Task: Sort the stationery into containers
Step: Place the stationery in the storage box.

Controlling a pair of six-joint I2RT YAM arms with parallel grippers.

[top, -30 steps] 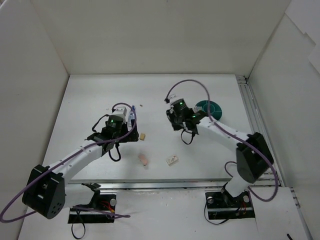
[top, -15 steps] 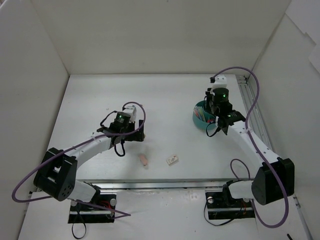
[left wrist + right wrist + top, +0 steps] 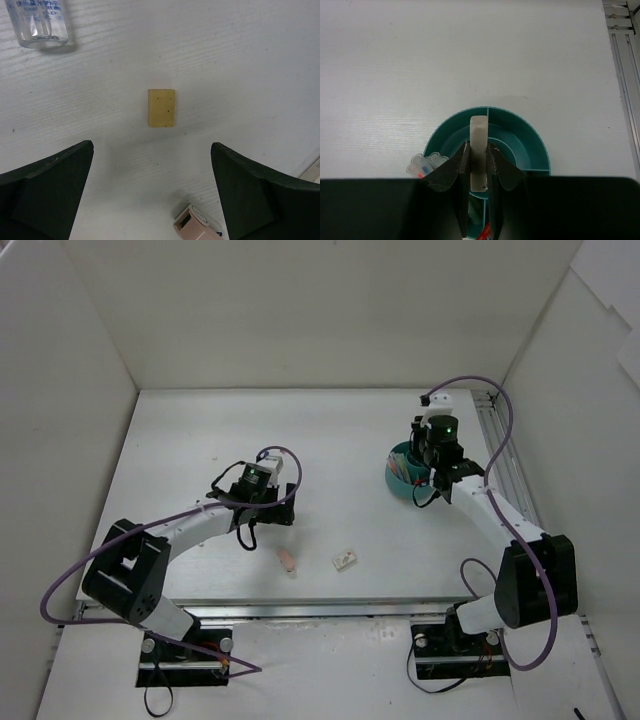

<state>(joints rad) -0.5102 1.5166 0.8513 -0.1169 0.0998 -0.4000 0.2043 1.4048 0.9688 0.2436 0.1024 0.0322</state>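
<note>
Eraser (image 3: 479,132) clamped in right gripper (image 3: 479,150) over bowl (image 3: 522,139), left gripper (image 3: 151,146) apart (above cube (image 3: 161,108))

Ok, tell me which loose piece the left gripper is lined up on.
The tan cube, centred just ahead of the open left gripper. The clear bottle lies off at upper left; the pink piece sits low, off-centre.

white eraser (image 3: 479,131) held upright over teal bowl (image 3: 530,142) | tan cube (image 3: 161,108) laid flat on surface (image 3: 250,60) | clear bottle (image 3: 39,22) laid nearby
</note>
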